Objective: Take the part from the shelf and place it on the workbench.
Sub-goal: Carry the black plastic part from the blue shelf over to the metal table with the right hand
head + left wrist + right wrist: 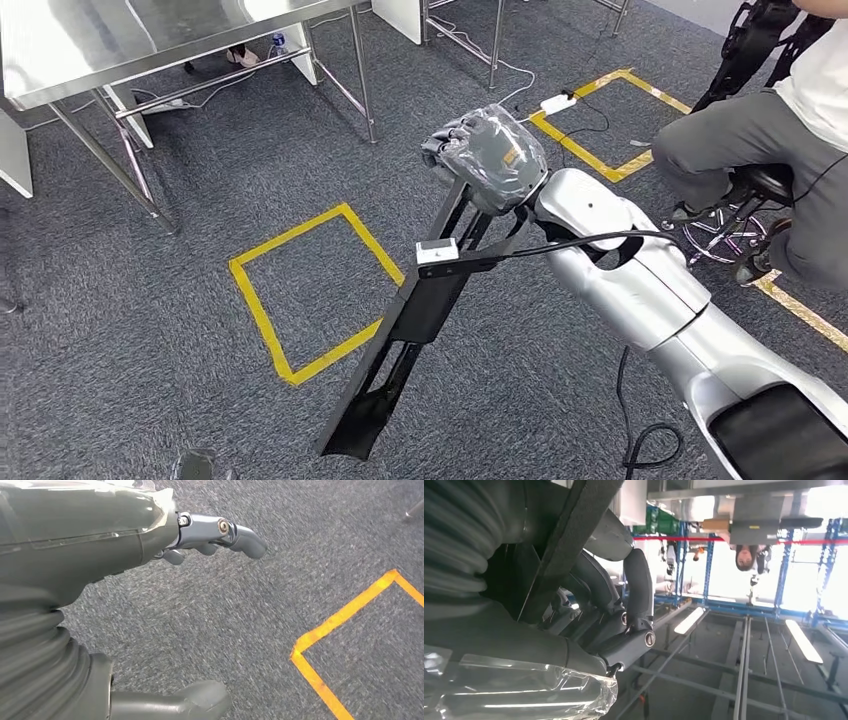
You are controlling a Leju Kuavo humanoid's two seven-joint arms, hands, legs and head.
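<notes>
A long black part (415, 320) with cut-outs hangs slanted over the carpet in the head view. My right hand (487, 155), wrapped in clear plastic, grips its upper end. In the right wrist view the dark fingers (636, 595) curl around the black part (569, 540). My left hand (210, 535) hangs over the grey carpet, holding nothing, its fingers apart from the thumb. A steel workbench (120, 40) stands at the far left.
A yellow tape square (310, 290) marks the carpet under the part, another lies further right. A seated person (760, 130) on a stool is at the right. A white power strip (557, 102) and cables lie on the floor.
</notes>
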